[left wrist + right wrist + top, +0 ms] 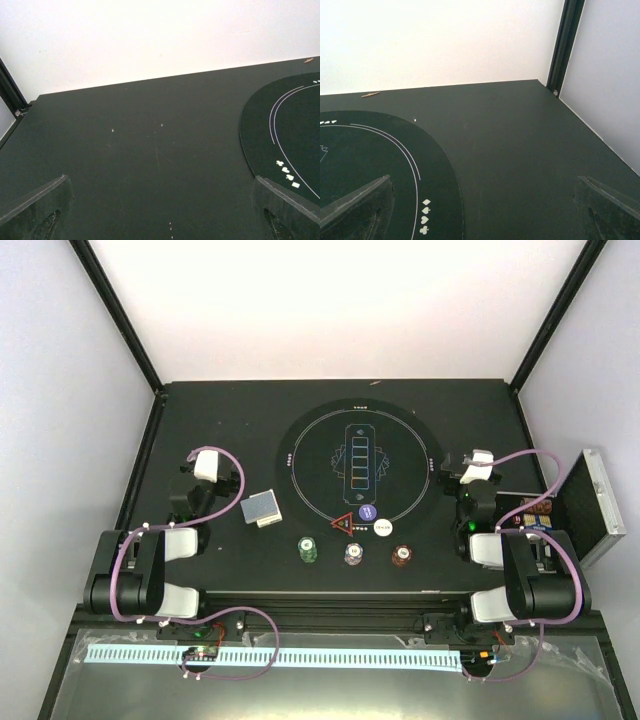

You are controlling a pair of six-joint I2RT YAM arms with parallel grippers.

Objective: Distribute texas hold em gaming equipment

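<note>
In the top view a grey-blue-backed deck of cards [263,509] lies left of the round black mat [318,430]. A red triangle marker [345,524], a blue button [366,511] and a white button [383,528] sit at the mat's near edge. Green [308,550], purple-white [353,553] and red-brown [401,555] chip stacks stand in a row in front. My left gripper [200,454] is open and empty left of the deck; its fingers [35,205] frame bare table. My right gripper [470,462] is open and empty right of the mat, whose edge [440,165] shows.
An open silver aluminium case [592,508] lies at the table's right edge beside my right arm. Black frame posts [115,315] and white walls close in the back and sides. A small brown scrap [370,94] lies by the back wall.
</note>
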